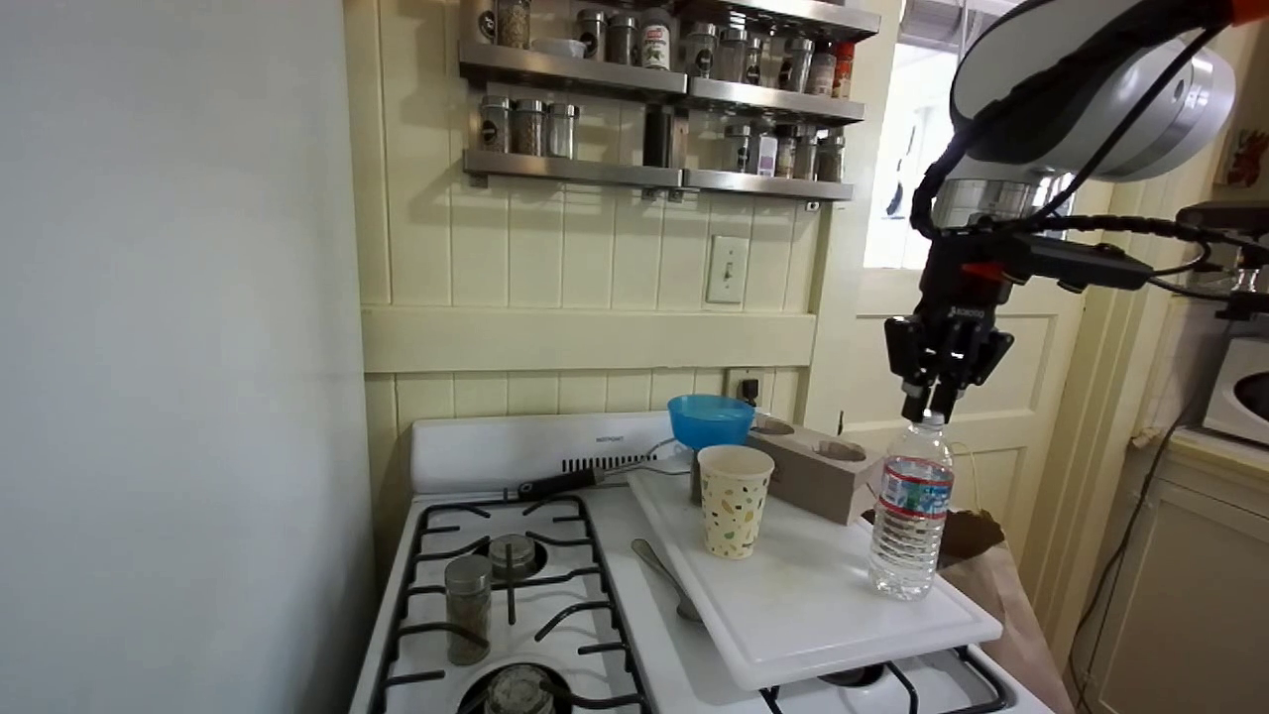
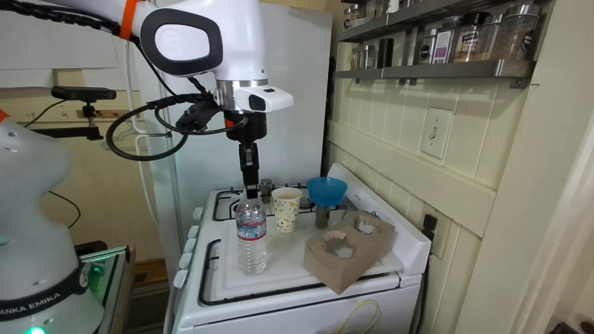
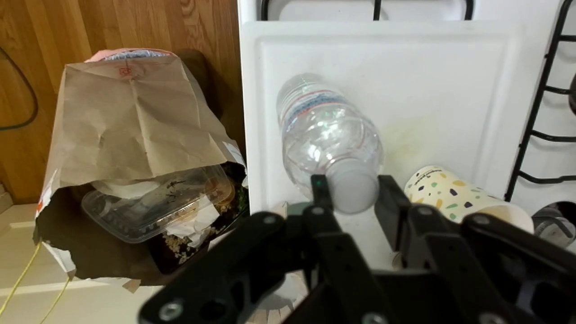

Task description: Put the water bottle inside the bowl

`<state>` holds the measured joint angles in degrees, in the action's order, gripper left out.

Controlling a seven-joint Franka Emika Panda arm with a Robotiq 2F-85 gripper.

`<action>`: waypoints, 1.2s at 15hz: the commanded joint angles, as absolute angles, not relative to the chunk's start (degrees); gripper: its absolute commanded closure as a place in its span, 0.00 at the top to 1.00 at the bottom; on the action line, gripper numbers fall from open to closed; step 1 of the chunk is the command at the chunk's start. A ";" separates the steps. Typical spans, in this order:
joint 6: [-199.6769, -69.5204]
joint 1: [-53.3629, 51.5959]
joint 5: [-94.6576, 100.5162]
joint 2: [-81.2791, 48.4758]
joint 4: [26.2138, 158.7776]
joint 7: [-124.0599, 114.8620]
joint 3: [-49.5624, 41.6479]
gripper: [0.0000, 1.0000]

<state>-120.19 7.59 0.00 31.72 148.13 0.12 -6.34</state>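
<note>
White board (image 3: 450,90) | water bottle (image 2: 252,254) below end effector (image 1: 930,407) | cap (image 3: 353,192) between fingertips (image 3: 321,191)

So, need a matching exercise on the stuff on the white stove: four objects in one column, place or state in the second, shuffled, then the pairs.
Column one
1. clear plastic water bottle
2. round bright blue bowl
3. cream paper cup
4. brown cardboard box

Column two
A. two round openings in its top
B. printed with coloured flecks
C. standing, top end at the black two-fingered claw
D. perched on a small brownish cylindrical jar

Pairs: 1-C, 2-D, 3-B, 4-A
</note>
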 commanded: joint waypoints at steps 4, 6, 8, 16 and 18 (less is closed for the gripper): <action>-117.34 8.82 1.73 33.79 145.40 0.16 -6.64 0.08; -117.74 8.49 1.51 33.78 143.39 0.76 -6.70 0.08; -117.11 7.72 1.08 33.38 140.22 1.34 -6.44 0.08; -108.94 6.09 -0.59 31.09 128.19 6.56 -8.35 0.31; -107.59 5.76 -1.00 29.96 126.07 7.82 -9.02 0.31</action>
<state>-107.75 5.68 -0.96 30.02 126.23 7.79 -9.07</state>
